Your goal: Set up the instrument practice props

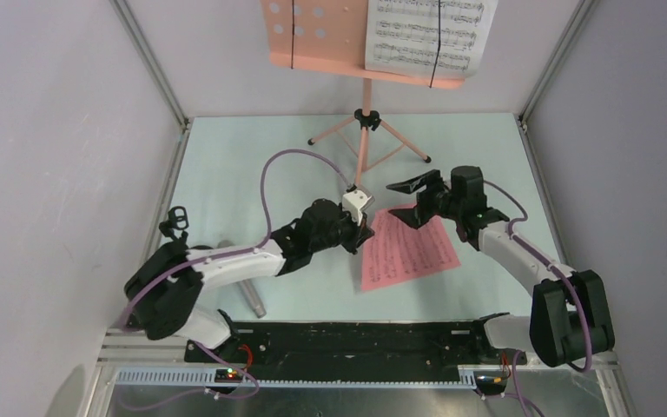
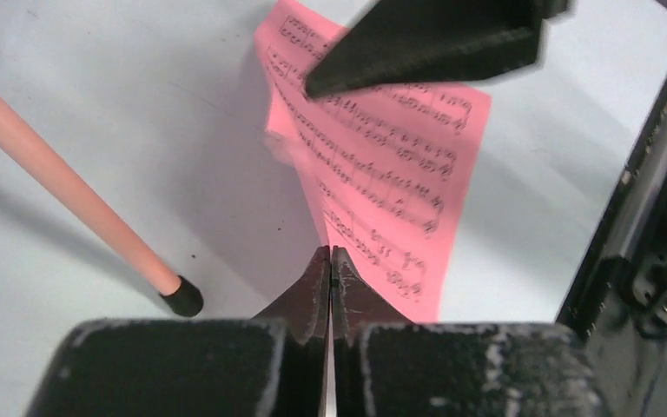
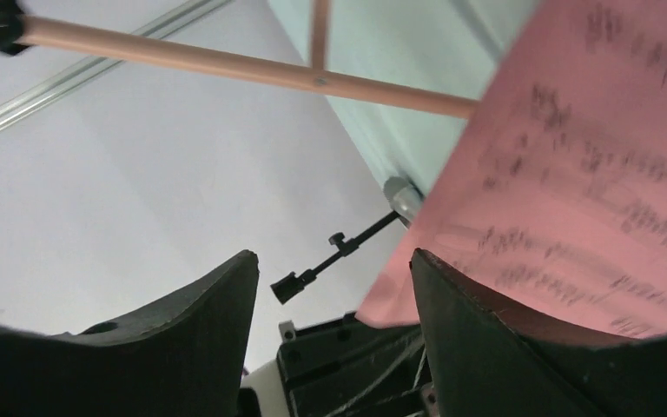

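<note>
The salmon-pink music stand [image 1: 363, 130] rises at the back, a white sheet-music page [image 1: 425, 35] leaning on its perforated desk [image 1: 313, 35]. A pink sheet-music page [image 1: 408, 252] lies on the table between my arms, its left edge lifted. My left gripper [image 1: 366, 228] [image 2: 331, 254] is shut on that edge, and the page [image 2: 382, 165] creases up toward the tips. My right gripper [image 1: 412, 195] [image 3: 332, 254] is open just over the page's far corner, the pink paper [image 3: 591, 174] lying against its right finger. The grey microphone [image 1: 252, 300] lies by the left arm's base, next to the small black mic stand [image 1: 174, 221].
A stand leg with a black foot [image 2: 61, 187] runs close to the left of my left gripper. The right gripper's black finger [image 2: 425, 43] hangs over the page's far end. Grey walls close in the left, right and back. A black base rail [image 1: 356, 339] lines the near edge.
</note>
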Robot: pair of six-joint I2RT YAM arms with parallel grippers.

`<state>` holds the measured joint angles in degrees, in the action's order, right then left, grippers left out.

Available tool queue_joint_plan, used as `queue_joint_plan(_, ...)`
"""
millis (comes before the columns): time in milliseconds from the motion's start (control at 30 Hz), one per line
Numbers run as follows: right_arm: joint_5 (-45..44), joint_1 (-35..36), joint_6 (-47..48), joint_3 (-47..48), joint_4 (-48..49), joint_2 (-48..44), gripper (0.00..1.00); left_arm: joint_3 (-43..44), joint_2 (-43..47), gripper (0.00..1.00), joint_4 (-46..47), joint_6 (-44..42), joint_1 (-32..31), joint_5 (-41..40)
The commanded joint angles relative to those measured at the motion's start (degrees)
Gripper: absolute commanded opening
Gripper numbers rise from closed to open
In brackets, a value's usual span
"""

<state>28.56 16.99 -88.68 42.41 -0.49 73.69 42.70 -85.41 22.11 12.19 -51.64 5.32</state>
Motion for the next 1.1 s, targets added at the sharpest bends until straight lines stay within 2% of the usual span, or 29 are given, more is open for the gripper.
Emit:
queue_joint_plan(0, 5.74, -4.20, 8.09, 3.53, 7.33, -1.36, 0.71, 8.35, 9.85, 0.00, -22.30, -12.17, -0.05, 4.07)
queue_joint_plan(133, 7.60, -6.09, 19.76, 8.95, 6.06, -1.42, 0.70, 12.31, 15.99, 0.00, -35.19, -20.40, 0.01, 3.27)
queue_joint_plan(267, 10.34, -5.83, 40.96, 18.03, -3.93, -1.74, 0.74, 16.39, 21.26, 0.00, -42.91, -25.15, 0.21, 3.14)
queue_joint_plan(367, 16.35, -4.52, 56.34, 20.81, -4.32, -3.94, 0.78, 22.16, 22.84, 0.00, -49.28, -27.45, 0.28, 4.22)
queue_joint_plan(433, 21.20, -3.84, 61.60, 21.09, -2.60, -6.79, 0.80, 25.56, 23.18, 0.00, -54.19, -27.90, 0.28, 4.50)
queue_joint_plan(533, 29.78, -2.55, 66.37, 21.05, -0.48, -8.79, 0.83, 29.68, 23.77, 0.00, -62.19, -26.48, 0.29, 5.29)
queue_joint_plan(600, 32.06, -0.70, 69.73, 21.06, -1.65, -10.12, 0.84, 32.07, 24.32, 0.00, -65.79, -25.38, 0.22, 6.47)
queue_joint_plan(633, 30.27, 2.34, 76.08, 21.04, -5.34, -11.54, 0.84, 34.64, 25.24, 0.00, -68.92, -24.32, 0.21, 7.35)
queue_joint_plan(667, 28.29, 4.58, 78.61, 21.04, -7.86, -11.99, 0.84, 35.74, 25.58, 0.00, -69.37, -24.14, 0.22, 7.38)
queue_joint_plan(833, 23.32, 13.00, 84.27, 21.05, -13.57, -12.40, 0.84, 39.85, 25.90, 0.00, -73.18, -23.55, 0.19, 7.52)
queue_joint_plan(1067, 20.79, 15.41, 88.46, 20.97, -16.12, -10.99, 0.84, 41.12, 26.04, 0.00, -75.52, -23.67, 0.15, 7.58)
